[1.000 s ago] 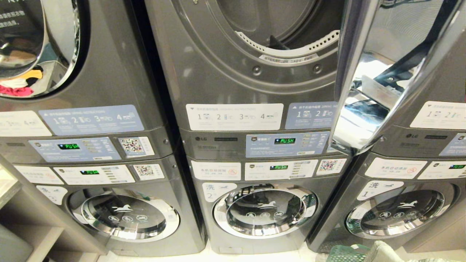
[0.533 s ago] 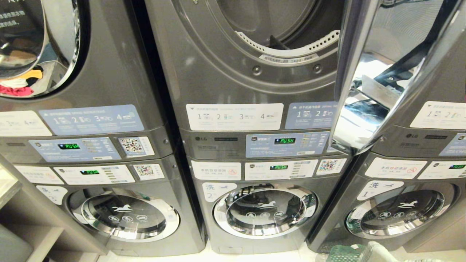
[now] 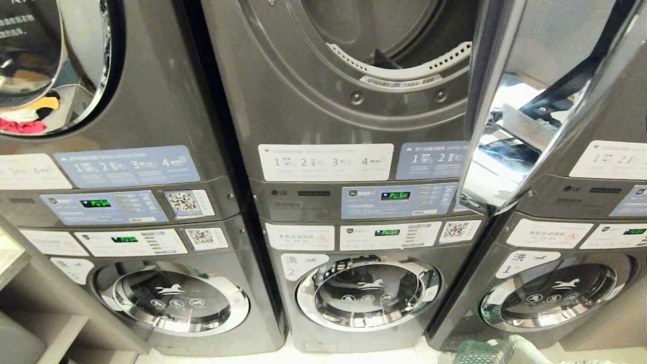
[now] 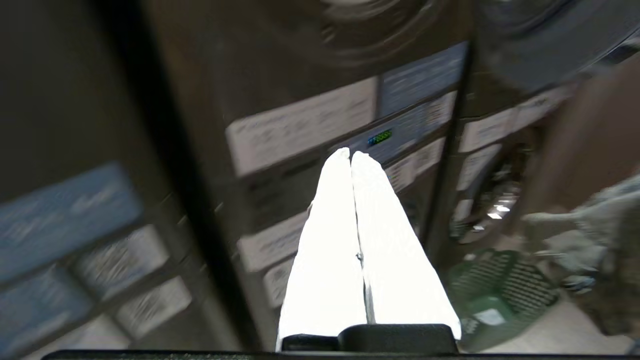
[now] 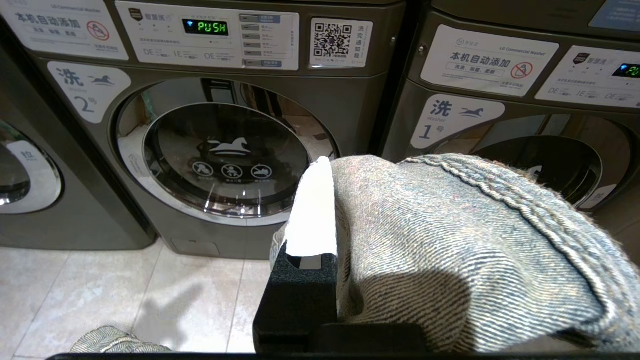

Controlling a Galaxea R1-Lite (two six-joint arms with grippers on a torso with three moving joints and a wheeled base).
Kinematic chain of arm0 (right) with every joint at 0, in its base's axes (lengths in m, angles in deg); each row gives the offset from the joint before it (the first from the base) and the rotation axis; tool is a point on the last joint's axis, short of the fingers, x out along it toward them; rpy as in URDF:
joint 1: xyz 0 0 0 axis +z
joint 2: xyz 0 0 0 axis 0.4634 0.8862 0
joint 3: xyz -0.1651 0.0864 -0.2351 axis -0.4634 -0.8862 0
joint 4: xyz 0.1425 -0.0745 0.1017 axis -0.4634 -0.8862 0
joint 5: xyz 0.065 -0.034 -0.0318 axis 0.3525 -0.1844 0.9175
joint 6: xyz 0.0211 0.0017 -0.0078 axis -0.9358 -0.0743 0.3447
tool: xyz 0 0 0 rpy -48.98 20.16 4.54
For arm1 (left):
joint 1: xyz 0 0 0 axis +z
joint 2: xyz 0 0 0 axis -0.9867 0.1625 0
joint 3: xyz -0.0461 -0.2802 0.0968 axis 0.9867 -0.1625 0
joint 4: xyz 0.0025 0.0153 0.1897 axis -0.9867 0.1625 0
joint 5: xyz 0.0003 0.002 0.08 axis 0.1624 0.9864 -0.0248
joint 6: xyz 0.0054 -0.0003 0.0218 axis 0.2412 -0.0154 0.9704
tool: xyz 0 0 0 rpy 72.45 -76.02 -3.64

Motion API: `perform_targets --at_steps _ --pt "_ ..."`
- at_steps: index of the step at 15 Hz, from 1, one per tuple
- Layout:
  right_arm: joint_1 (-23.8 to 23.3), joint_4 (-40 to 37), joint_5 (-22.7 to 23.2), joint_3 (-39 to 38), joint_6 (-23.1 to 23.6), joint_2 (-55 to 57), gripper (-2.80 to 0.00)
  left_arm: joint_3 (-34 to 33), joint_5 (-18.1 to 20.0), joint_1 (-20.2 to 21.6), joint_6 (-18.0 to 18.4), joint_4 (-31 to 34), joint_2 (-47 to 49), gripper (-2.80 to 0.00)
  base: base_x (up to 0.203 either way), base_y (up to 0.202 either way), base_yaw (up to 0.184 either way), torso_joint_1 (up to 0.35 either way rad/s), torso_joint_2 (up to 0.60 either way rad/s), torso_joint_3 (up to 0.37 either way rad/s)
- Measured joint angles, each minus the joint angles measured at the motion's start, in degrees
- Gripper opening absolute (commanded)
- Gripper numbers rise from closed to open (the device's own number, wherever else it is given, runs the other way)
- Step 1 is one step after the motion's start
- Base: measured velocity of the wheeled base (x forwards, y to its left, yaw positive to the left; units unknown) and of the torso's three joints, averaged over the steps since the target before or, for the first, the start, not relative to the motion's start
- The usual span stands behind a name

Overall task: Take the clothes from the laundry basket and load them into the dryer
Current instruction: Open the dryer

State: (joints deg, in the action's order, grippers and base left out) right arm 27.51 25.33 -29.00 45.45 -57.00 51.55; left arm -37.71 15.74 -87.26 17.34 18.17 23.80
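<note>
Right gripper (image 5: 325, 200) is clenched on a denim garment (image 5: 450, 250) that drapes over it, facing the lower washer door (image 5: 225, 155). Left gripper (image 4: 351, 156) is clenched, empty. Green laundry basket (image 3: 480, 352) sits at 5 o'clock on the floor. The dryer drum opening (image 3: 384, 35) lies at 12 o'clock, its swung-out door (image 3: 536, 101) at 2 o'clock.

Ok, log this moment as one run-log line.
left gripper: shut, empty | right gripper: shut on denim garment | dryer: door open

A self-service laundromat, shown by stacked grey commercial machines (image 3: 354, 202) side by side, with instruction stickers (image 3: 326, 162), QR payment codes (image 3: 183, 202) and green "PUSH" displays (image 3: 395, 195).
</note>
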Motion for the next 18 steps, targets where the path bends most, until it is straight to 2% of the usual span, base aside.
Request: perform_targets --at_steps 2,4,7,10,13,18 --pt "0.0 0.0 0.0 0.0 -0.1 0.0 -2.80 9.2 2.8 -10.1 0.1 -3.2 11.5 -2.80 0.000 0.000 0.000 0.000 0.00 0.000" --pt "0.0 0.0 -0.1 0.0 -0.6 0.0 -2.80 16.7 3.9 -17.9 0.3 -5.0 19.9 -2.80 0.000 0.000 0.000 0.000 0.00 0.000" --pt "0.0 0.0 -0.1 0.0 -1.1 0.0 -2.80 25.3 3.8 -25.0 0.4 -5.6 28.7 -2.80 0.000 0.000 0.000 0.000 0.00 0.000" --pt "0.0 0.0 -0.2 0.0 -1.1 0.0 -2.80 32.5 1.2 -34.3 0.1 -4.3 34.3 -2.80 0.000 0.000 0.000 0.000 0.00 0.000" --pt "0.0 0.0 -0.3 0.0 -1.6 0.0 -2.80 37.6 -1.4 -44.2 -0.3 -1.4 37.6 -2.80 0.000 0.000 0.000 0.000 0.00 0.000" --pt "0.0 0.0 -0.5 0.0 -2.0 0.0 -2.80 39.6 -4.0 -58.8 -0.4 -0.4 40.0 -2.80 0.000 0.000 0.000 0.000 0.00 0.000"
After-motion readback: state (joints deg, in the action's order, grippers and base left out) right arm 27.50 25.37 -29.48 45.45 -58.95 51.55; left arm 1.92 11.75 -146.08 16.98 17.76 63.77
